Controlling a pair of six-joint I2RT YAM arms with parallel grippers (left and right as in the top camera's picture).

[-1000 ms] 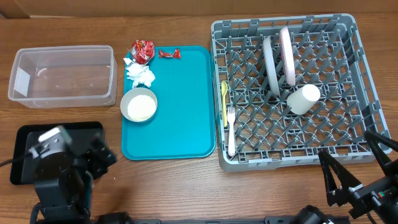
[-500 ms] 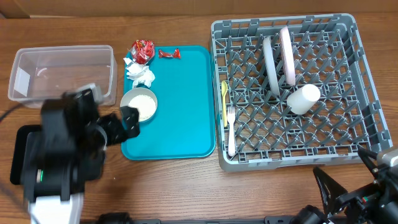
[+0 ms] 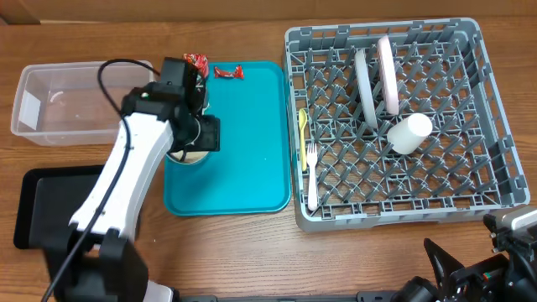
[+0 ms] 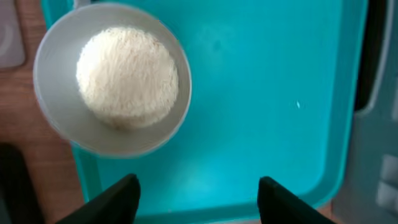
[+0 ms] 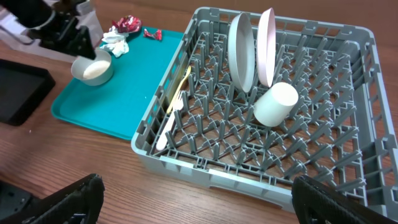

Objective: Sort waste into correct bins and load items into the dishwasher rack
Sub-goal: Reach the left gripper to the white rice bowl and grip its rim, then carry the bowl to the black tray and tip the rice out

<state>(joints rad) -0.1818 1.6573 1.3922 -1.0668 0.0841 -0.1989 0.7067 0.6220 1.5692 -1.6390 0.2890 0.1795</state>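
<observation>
Left claw (image 4: 199, 182) apparently just beside bowl (image 4: 58, 119)

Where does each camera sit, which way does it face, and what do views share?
Overhead: above the table, looking down on teal tray and rack; left arm shows.
Left wrist: over the tray, looking down at the bowl; left fingertips show.
Right wrist: raised, near edge, facing across the rack; right fingertips show.
Shared: tray and bowl, both wrist views.

Brown wood-grain table (image 3: 252, 252) under soft, even light
</observation>
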